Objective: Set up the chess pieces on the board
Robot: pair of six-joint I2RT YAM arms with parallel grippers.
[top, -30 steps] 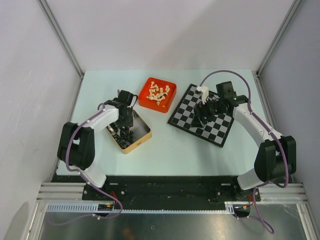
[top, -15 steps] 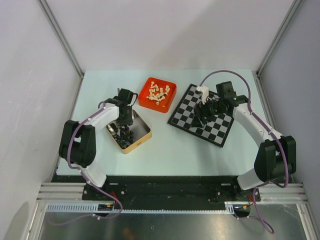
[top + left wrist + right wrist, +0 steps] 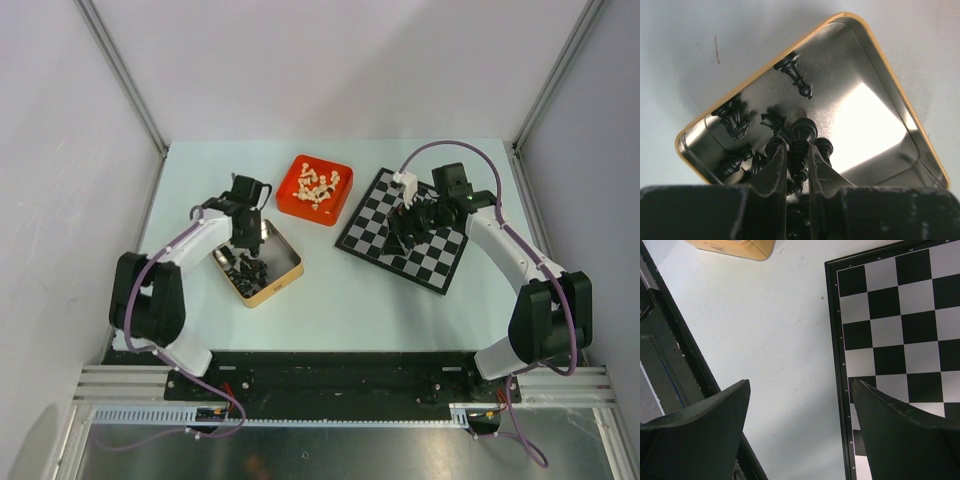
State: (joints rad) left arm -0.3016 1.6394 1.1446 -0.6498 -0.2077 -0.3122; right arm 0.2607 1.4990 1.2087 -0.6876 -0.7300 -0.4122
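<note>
Since a second ago the left arm's elbow has swung outward and the left gripper (image 3: 796,150) has narrowed. Its fingers pinch an upright black piece (image 3: 803,131), already lifting it from the gold-rimmed tin (image 3: 880,55), with spare chessmen (image 3: 795,75) beyond. Only the wrist view shows that grip. The right gripper (image 3: 800,385) hangs spread and empty over the edge of the board (image 3: 900,315), seemingly waiting.

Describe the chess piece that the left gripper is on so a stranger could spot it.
Look in the gold-rimmed tin beside the red tray, under the left arm. Among the black pieces crowded at one end, it is the chessman pinched between the left gripper's fingers. Its round base shows beyond them; the others lie free.
</note>
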